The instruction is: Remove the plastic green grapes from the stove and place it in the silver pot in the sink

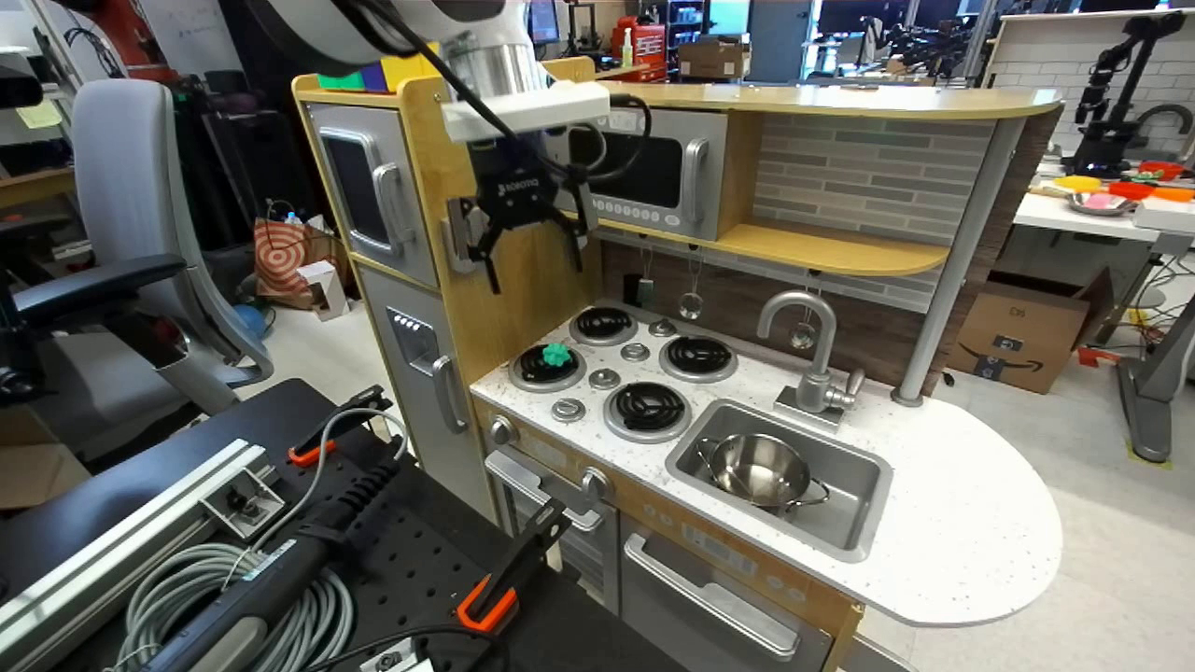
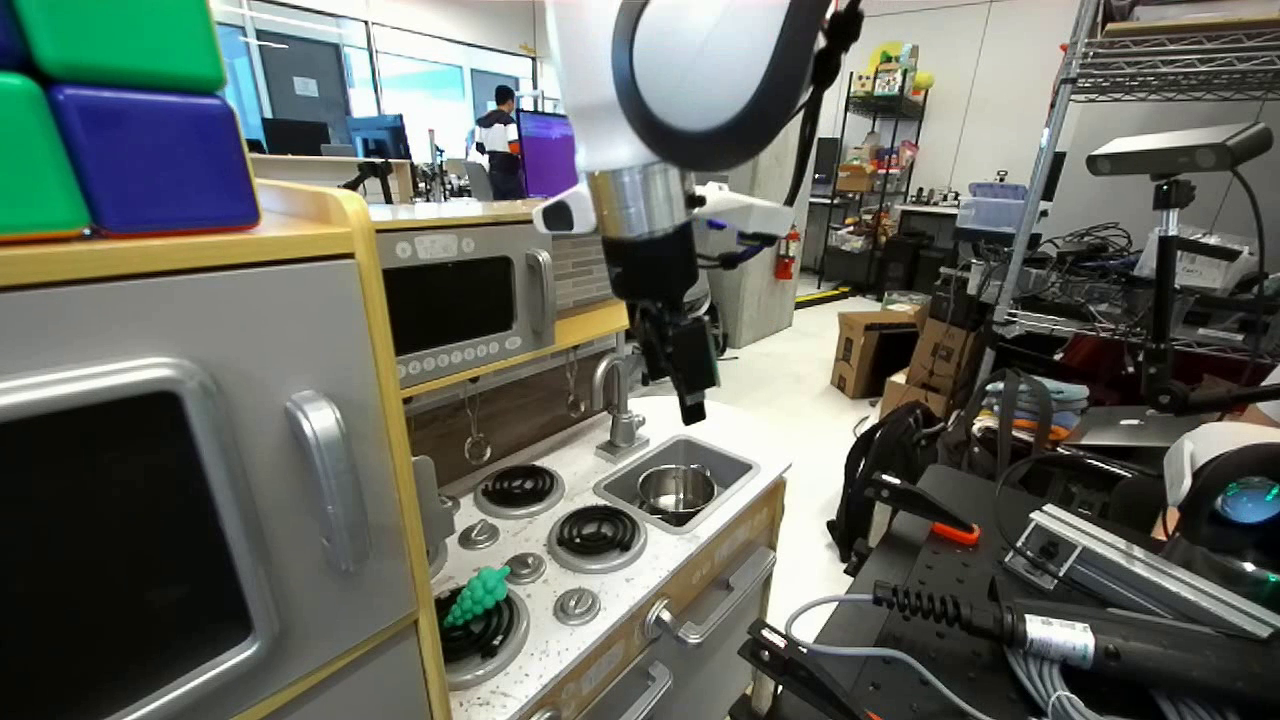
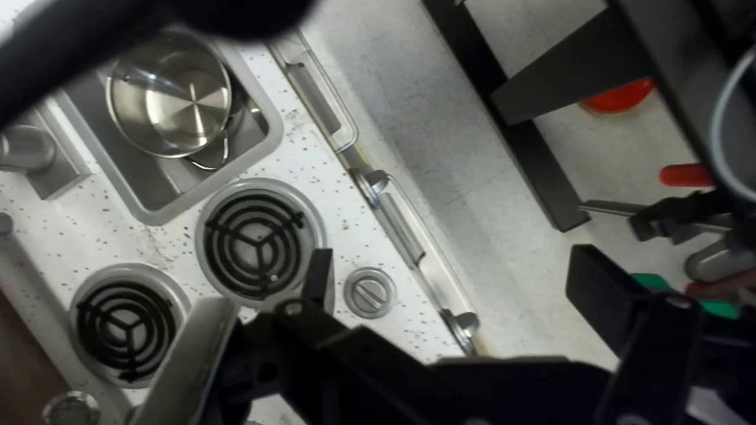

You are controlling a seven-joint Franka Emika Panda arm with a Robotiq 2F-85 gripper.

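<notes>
The green plastic grapes (image 1: 556,355) lie on a burner disc beside the wooden side panel, and they also show in an exterior view (image 2: 478,596). They are out of view in the wrist view. The white stove (image 1: 651,409) has black burner discs, two of them in the wrist view (image 3: 258,245). The silver pot (image 1: 761,469) stands upright in the sink (image 1: 864,509); it also shows in the wrist view (image 3: 171,100) and an exterior view (image 2: 678,490). My gripper (image 1: 534,263) is open and empty, high above the stove; its fingers are wide apart in the wrist view (image 3: 458,283).
The silver faucet (image 1: 814,345) rises behind the sink. The toy microwave (image 1: 653,168) and a wooden shelf (image 1: 831,247) stand behind the gripper. The wooden side panel (image 1: 527,313) borders the stove's end. A black table (image 1: 420,541) with clamps and cables is in front.
</notes>
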